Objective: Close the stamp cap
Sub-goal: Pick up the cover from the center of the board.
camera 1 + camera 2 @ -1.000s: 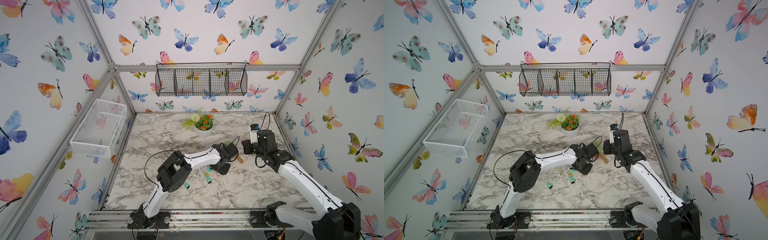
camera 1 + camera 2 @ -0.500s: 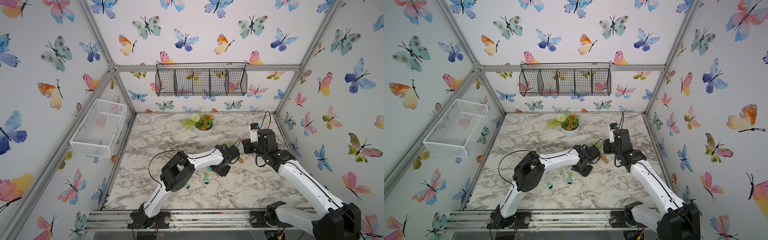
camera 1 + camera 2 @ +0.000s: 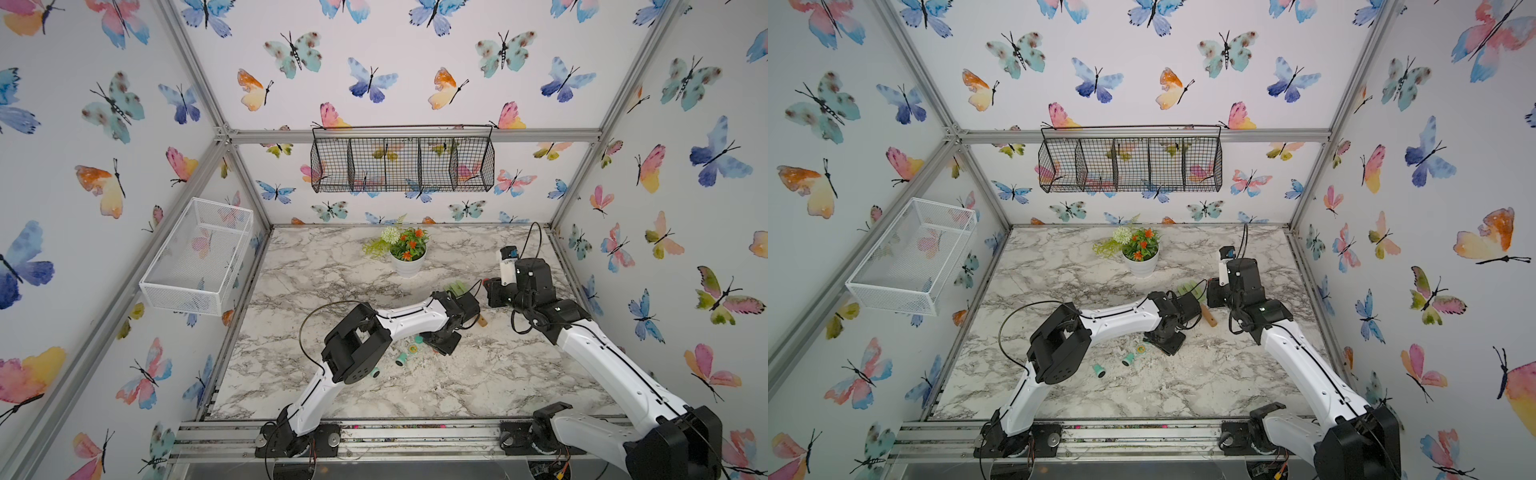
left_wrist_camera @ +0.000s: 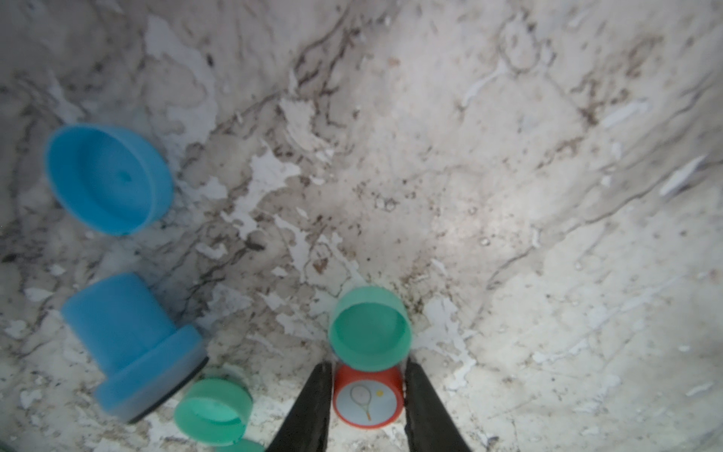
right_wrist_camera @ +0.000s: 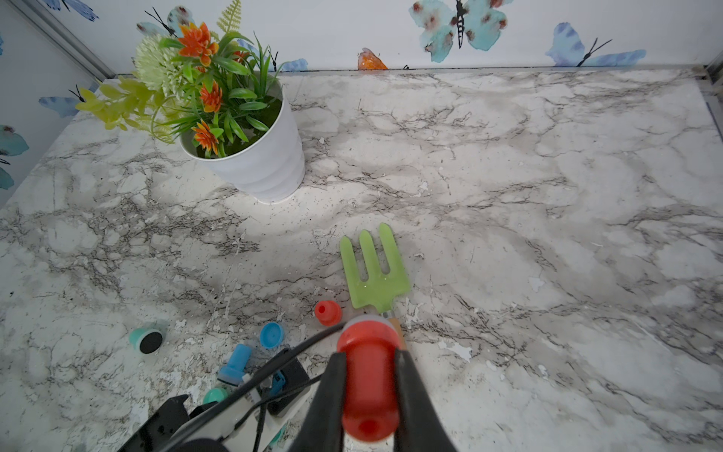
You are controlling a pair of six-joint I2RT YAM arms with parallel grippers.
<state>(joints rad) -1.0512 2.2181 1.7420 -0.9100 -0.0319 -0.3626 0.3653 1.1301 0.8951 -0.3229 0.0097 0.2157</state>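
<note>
Left end effector [image 4: 367,366] clenched on round red cap [image 4: 367,403], white racket sticker on its face. Right end effector [image 5: 370,356] grasping red stamp [image 5: 367,395], flared end past the fingertips.

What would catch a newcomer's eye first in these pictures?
Watercolour butterfly-print walls surround a marble tabletop. Right of centre, the right gripper is shut on a red plastic stamp, while the left gripper clamps a red round cap with a tennis-racket sticker beside a green plastic cap.
</note>
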